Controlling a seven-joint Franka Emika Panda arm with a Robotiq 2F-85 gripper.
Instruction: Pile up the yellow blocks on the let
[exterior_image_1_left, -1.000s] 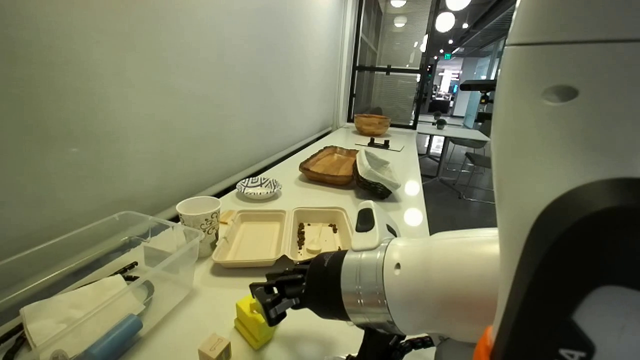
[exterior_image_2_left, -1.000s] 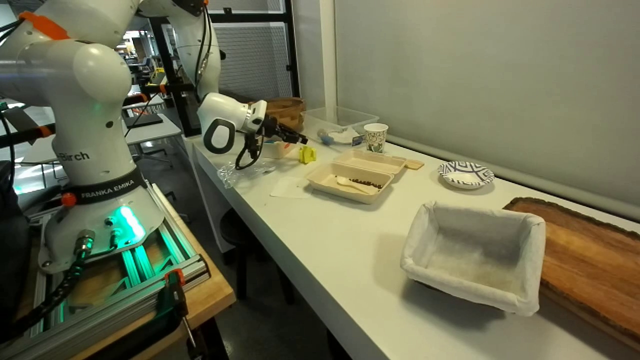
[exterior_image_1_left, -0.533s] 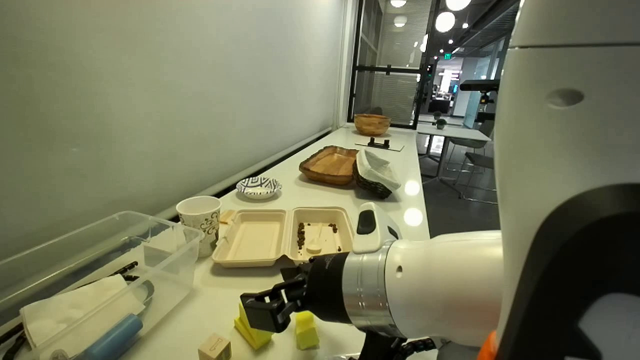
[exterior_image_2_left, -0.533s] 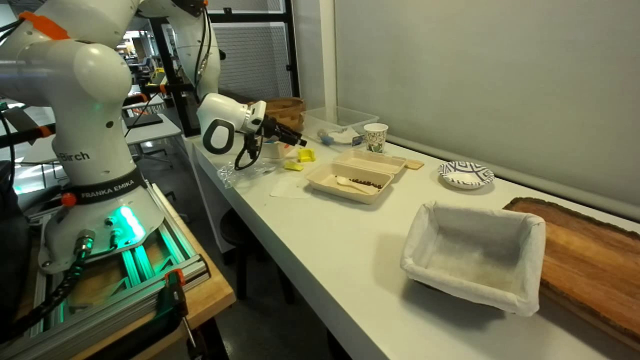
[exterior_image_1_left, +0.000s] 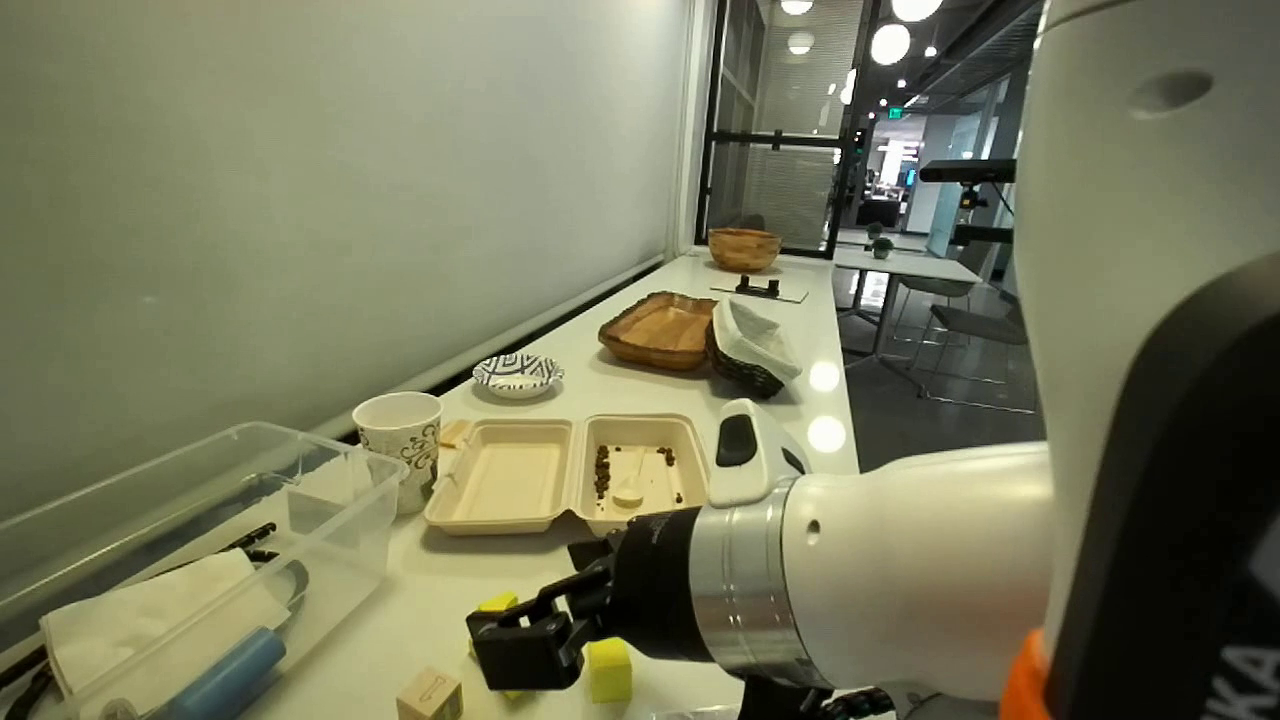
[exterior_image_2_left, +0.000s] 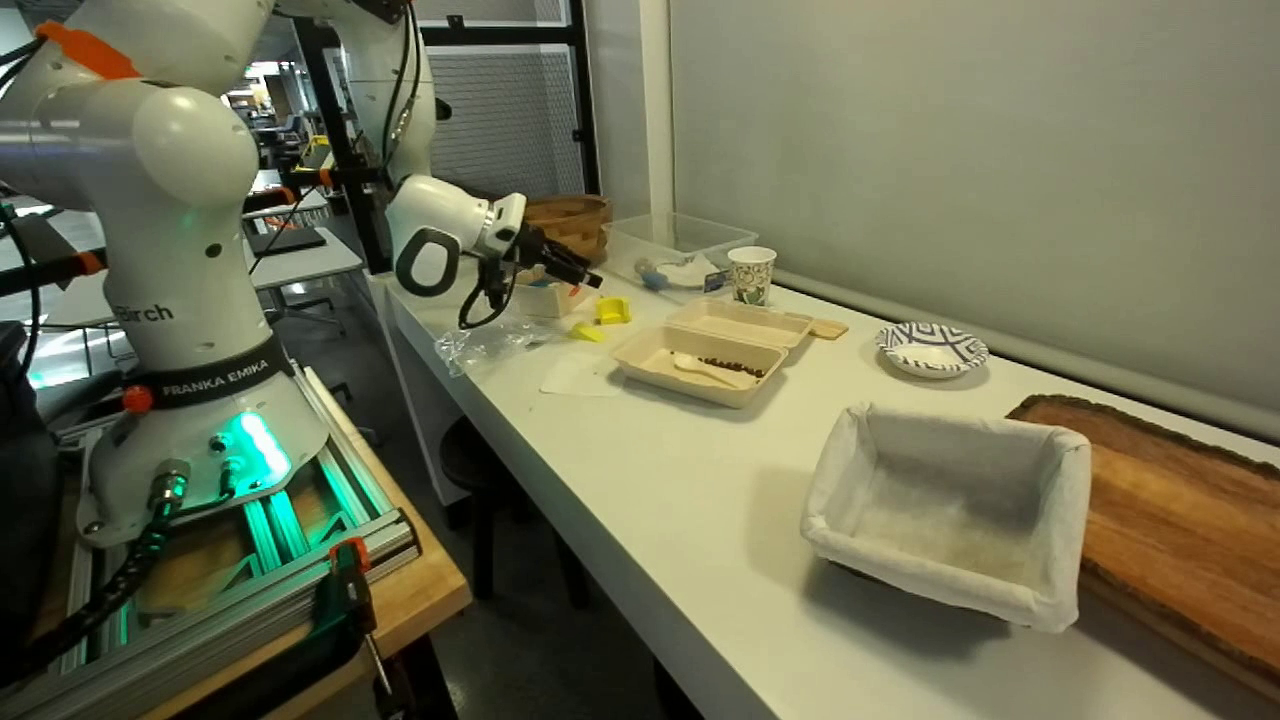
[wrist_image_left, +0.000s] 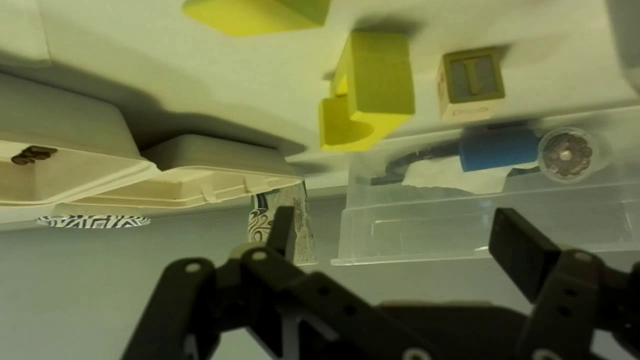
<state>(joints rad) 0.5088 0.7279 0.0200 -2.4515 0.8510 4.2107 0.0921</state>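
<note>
In the wrist view, which stands upside down, my gripper (wrist_image_left: 400, 237) is spread wide with nothing between its jaws. Below and ahead of them sits the yellow stack (wrist_image_left: 382, 75); below and farther back, off toward their tray side, lies one loose block (wrist_image_left: 260, 15), yellow too. I judge the step in hand to be backing away, having just let go of it. I'd back the jaws clear of the stack, shift over, drop nearly to the table (wrist_image_left: 260, 75), straddle the flattest sides and lift straight up before crossing to the stack. It looks tapered, so a deep grip should slip less. Count: one loose block, one stack (how many pieces, I can't tell), one cube (wrist_image_left: 477, 82) beside it, one box (wrist_image_left: 435, 230) ahead.

In an exterior view: one bowl (exterior_image_1_left: 518, 380), one cup (exterior_image_1_left: 405, 440), one tray (exterior_image_1_left: 512, 472), all beyond the jaws. They hide part of the stack; the loose block shows below and behind them.

In an exterior view: one basket (exterior_image_2_left: 935, 585), well apart from the jaws, and one spoon (exterior_image_2_left: 700, 366) in the tray. Both yellow items lie beneath the jaws, seemingly not touched now.
</note>
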